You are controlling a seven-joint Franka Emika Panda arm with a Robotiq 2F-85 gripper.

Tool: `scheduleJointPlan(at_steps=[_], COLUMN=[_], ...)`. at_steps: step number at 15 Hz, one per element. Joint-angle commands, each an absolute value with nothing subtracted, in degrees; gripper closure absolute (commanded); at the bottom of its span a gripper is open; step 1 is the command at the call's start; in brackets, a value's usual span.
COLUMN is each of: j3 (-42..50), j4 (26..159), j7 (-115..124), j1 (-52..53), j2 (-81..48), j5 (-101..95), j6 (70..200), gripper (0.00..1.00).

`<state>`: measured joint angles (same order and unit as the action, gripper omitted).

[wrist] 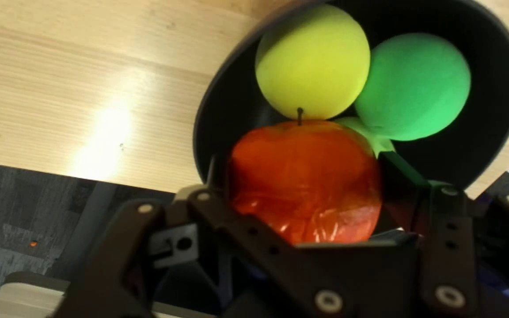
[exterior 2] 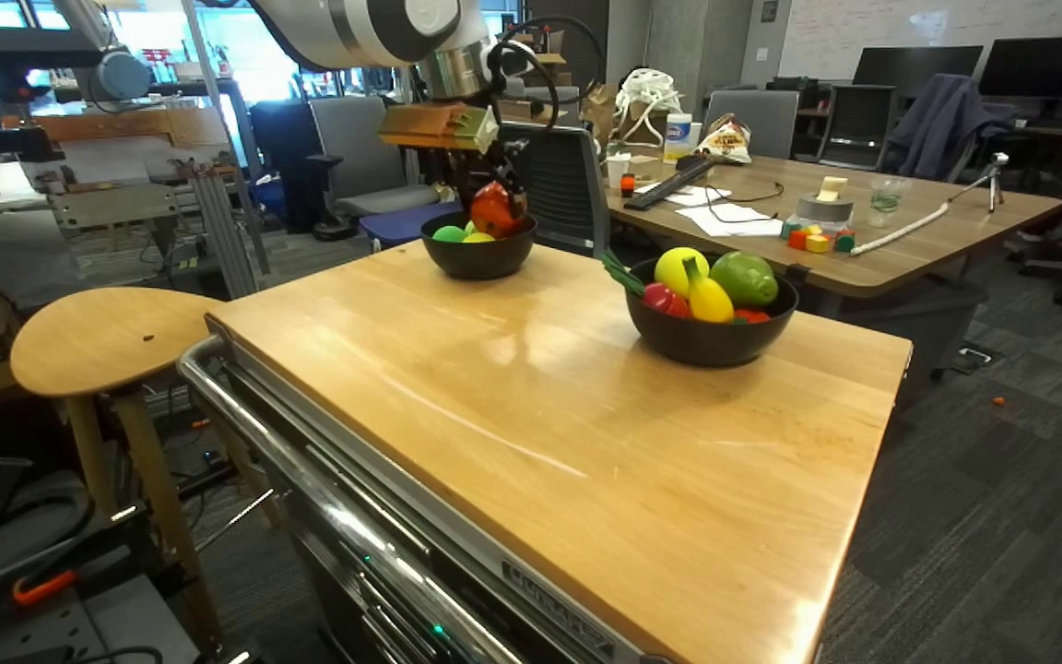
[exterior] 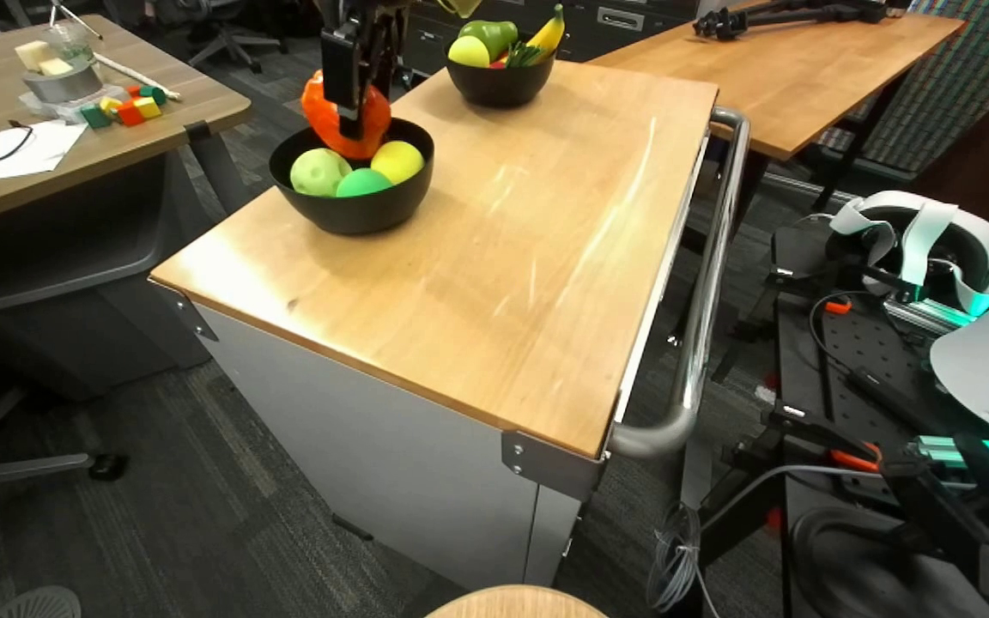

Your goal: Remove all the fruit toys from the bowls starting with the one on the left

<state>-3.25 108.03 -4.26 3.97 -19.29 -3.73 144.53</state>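
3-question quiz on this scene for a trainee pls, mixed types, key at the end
1. Fill in: the gripper is closed on the toy (blank).
2. True or false: the gripper is over one black bowl, and the yellow toy banana lies in the other black bowl.
3. Multiple choice: how many other toys show in the bowl under the gripper? A two; B three; C four.

Key: 1. red-orange apple; 2. true; 3. B (round yellow toy, round green toy, round light-green toy).

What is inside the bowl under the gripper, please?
A yellow toy, a green toy and a light-green toy. In the wrist view, the red-orange toy in the gripper mostly covers the light-green one; anything underneath is hidden.
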Motion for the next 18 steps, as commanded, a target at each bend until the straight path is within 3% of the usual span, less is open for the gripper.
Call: scheduleJointPlan(at_steps=[1, 11, 14, 18], j3=[-4.8, -8.7, -10.3, -14.2], j4=[121.8, 154.9, 158.8, 157.7], j7=[-6.9, -8.2, -4.8, 5.6], j1=[4.7, 12.6, 16.7, 13.5], j2=[-6.5, 16.6, 18.1, 16.6], j5=[-4.9, 6.1, 8.1, 3.0], j6=[147.1, 163.2, 162.8, 160.3], gripper=[0.44, 0.44, 0.44, 0.44])
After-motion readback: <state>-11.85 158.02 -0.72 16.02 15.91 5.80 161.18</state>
